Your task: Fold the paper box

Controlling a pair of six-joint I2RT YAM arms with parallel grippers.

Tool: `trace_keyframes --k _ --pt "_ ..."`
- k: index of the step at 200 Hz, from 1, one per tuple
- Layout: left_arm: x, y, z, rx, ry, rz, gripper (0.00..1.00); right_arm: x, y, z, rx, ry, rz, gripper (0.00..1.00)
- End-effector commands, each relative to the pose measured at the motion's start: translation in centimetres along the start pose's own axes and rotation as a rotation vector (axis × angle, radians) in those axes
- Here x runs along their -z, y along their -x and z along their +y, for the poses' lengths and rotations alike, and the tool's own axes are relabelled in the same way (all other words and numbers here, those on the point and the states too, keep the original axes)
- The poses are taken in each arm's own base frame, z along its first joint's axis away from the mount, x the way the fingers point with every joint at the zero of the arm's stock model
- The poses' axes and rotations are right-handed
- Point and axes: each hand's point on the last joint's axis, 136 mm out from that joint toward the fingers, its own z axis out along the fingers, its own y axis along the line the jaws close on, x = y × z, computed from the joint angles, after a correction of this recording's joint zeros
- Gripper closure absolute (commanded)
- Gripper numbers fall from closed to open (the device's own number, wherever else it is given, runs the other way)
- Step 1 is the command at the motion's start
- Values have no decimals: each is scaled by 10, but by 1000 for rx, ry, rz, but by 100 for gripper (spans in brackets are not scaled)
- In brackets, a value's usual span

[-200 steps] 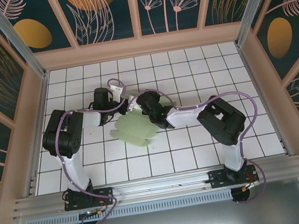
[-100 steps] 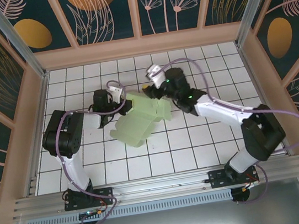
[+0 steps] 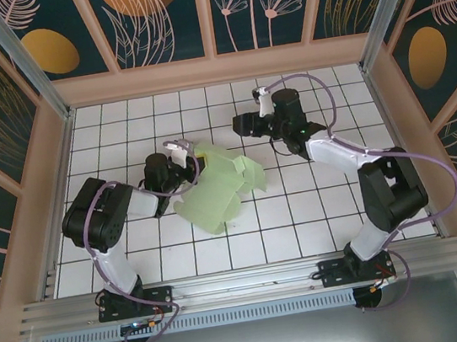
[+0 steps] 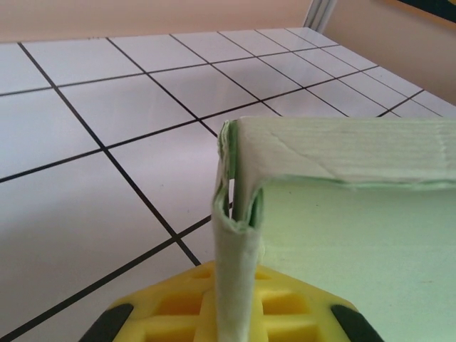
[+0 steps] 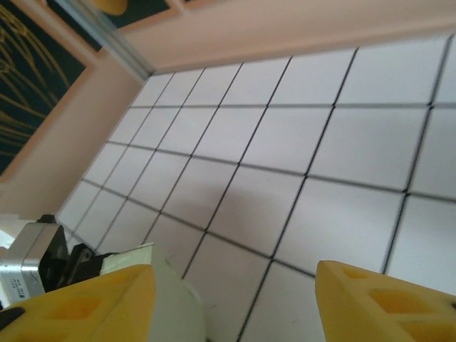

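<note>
The paper box (image 3: 219, 191) is a pale green card piece lying partly folded on the white tiled floor, with a flap (image 3: 248, 171) sticking out to the right. My left gripper (image 3: 186, 161) is shut on its upper-left edge. In the left wrist view that doubled edge (image 4: 234, 263) stands upright between the yellow fingers (image 4: 164, 310) of my left gripper (image 4: 231, 320), and a side wall (image 4: 342, 160) runs off to the right. My right gripper (image 3: 240, 125) hovers open behind the box, apart from it. Its yellow fingertips (image 5: 388, 299) have bare tiles between them, with a corner of the box (image 5: 167, 303) at lower left.
Pink frame walls (image 3: 214, 69) close in the tiled floor (image 3: 319, 209) on three sides. Both arm bases stand at the near rail (image 3: 244, 283). The left arm's wrist (image 5: 32, 260) shows in the right wrist view at lower left.
My right arm has lifted off the box and swung back toward the far right, jaws open. The box has shifted slightly and its right flap now lies out. The left grip has held.
</note>
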Motion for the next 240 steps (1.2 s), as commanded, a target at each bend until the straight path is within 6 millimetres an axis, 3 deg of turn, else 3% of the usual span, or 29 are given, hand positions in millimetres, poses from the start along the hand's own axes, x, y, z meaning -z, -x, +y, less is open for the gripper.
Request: trace_keyframes --k 1,33,86,104,149,240 --pt "11 25 -6 -92 29 -113 89 -10 1 29 -69 161 44 39" --pt "25 18 -11 -125 29 -166 95 -32 -19 34 -113 210 139 39" --pt "38 4 -9 -141 70 -177 93 -63 -47 57 -145 280 242 37" --pt "45 -5 -7 -153 90 -182 92 -75 -67 74 -139 313 288 37" --pt "52 -20 -6 -165 98 -207 91 -89 -98 87 -163 347 356 36" --pt "44 -38 -1 -146 103 -138 85 -103 -143 74 -189 303 458 44"
